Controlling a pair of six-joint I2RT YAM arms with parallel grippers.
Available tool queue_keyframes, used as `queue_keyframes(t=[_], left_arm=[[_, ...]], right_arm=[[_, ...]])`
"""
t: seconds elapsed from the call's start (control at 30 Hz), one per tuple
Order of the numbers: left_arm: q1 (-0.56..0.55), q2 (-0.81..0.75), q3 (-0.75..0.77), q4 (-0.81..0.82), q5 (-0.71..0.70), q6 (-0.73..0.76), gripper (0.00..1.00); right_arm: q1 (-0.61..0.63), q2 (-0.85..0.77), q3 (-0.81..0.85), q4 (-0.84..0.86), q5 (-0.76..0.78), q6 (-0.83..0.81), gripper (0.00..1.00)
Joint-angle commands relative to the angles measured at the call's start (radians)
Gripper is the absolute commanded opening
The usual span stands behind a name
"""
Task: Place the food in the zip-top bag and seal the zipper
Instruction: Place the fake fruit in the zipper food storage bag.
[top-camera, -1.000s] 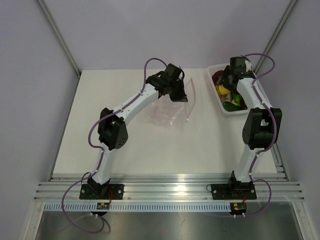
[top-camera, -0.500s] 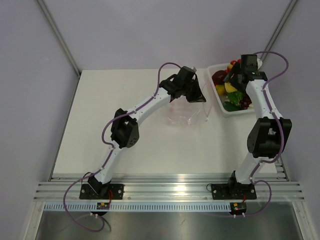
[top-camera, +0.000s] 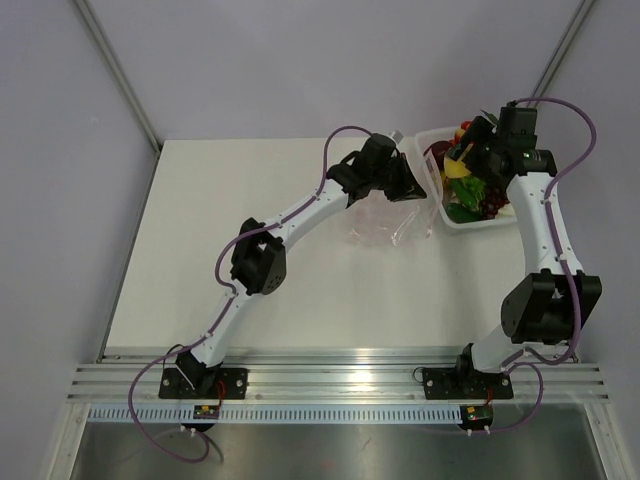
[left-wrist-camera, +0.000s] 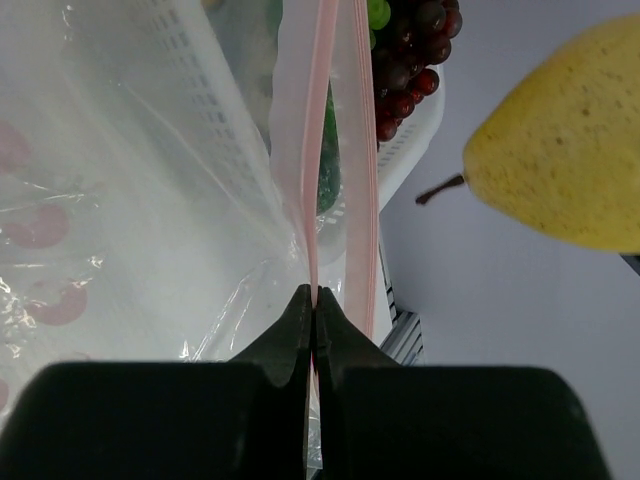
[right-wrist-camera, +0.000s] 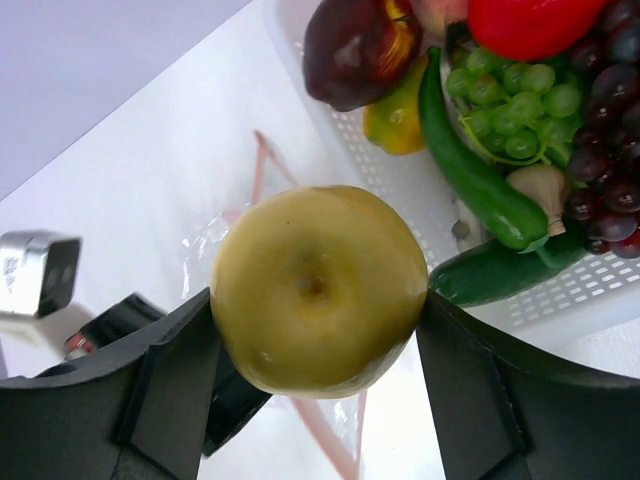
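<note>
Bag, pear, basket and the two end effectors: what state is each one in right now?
bag, unsealed, mouth open; no food seen inside.
zipper, apart, one strip pinched.
left end effector, shut on the zipper.
right end effector, gripping the pear.
pear, held aloft near the bag mouth.
basket, holding food.
</note>
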Motion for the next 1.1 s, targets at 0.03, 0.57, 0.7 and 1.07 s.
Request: queue_keyframes(t=[0.03, 0.57, 0.7, 1.07], left_arm=[[0.004, 0.014, 0.053, 0.083, 0.065, -0.025, 0.0], [0.007, -0.047, -0.045, 0.196, 0.135, -0.043, 0.0], [0.011, -0.075, -0.073, 0.263, 0.194, -0.063, 0.0], [0.041, -0.107, -0.084, 0.342, 0.243, -0.117, 0.0]], right_arm=[[0.004, -0.079, -0.037, 0.026, -0.161, 0.045, 0.71], [0.005, -0.02, -0.207, 0.117, -0.183, 0.06, 0.71], [0.005, 0.005, -0.212, 0.117, -0.165, 0.051, 0.71], [0.005, 0.051, -0.199, 0.092, -0.128, 0.028, 0.74]])
